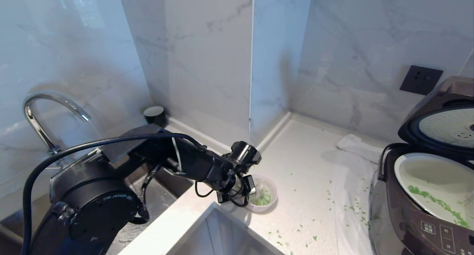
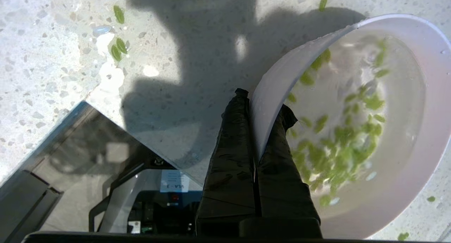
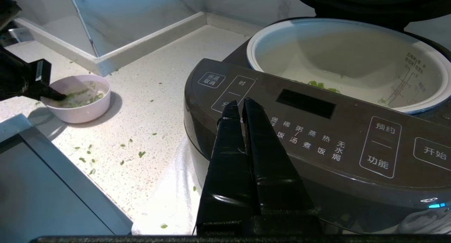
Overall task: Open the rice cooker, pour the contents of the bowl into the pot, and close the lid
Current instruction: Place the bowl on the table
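Head: left gripper (image 1: 247, 189) clamped on bowl (image 1: 263, 193) rim, bowl on counter (image 1: 303, 181); rice cooker (image 1: 414, 218), lid (image 1: 444, 125) up, lies well right.
Left wrist: fingers (image 2: 232, 147) straddle rim; green bits (image 2: 338, 144) inside.
Right wrist: right gripper (image 3: 243, 110) closed, empty, above control panel (image 3: 317, 130); pot (image 3: 352, 63) just beyond.

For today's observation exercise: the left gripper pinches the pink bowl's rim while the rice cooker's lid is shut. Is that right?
Not quite. The left gripper does pinch the pink bowl's rim, but the rice cooker's lid stands open, as the head view shows.
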{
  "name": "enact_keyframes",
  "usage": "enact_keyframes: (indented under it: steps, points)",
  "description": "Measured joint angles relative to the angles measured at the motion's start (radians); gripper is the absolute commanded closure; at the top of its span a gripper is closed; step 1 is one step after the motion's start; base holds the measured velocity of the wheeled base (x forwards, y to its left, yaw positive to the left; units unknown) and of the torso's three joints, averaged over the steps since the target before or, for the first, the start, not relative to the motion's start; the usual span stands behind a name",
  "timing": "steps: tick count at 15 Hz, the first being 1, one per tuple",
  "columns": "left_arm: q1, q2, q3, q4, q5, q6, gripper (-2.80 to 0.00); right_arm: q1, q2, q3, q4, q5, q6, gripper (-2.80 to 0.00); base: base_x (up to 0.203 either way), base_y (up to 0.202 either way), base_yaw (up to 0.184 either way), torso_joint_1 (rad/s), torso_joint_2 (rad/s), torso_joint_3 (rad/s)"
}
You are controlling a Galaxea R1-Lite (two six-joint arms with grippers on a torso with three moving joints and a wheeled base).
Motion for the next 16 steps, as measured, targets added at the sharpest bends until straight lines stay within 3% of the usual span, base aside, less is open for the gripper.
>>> enact_keyframes:
  steps: [2,3,16]
  points:
    - [-0.008,0.015,-0.018,0.000,0.014,-0.001,0.00,0.000,0.000,0.000,0.000,0.000,0.000,0.00,0.000,0.000,0.000,0.000,0.00,0.000]
    - [-0.011,0.018,-0.022,0.001,0.015,-0.001,-2.80,0.000,0.000,0.000,0.000,0.000,0.000,0.00,0.000,0.000,0.000,0.000,0.00,0.000]
    - [0.002,-0.068,-0.024,0.075,0.022,-0.006,-2.80,0.000,0.000,0.000,0.000,0.000,0.000,0.00,0.000,0.000,0.000,0.000,0.00,0.000]
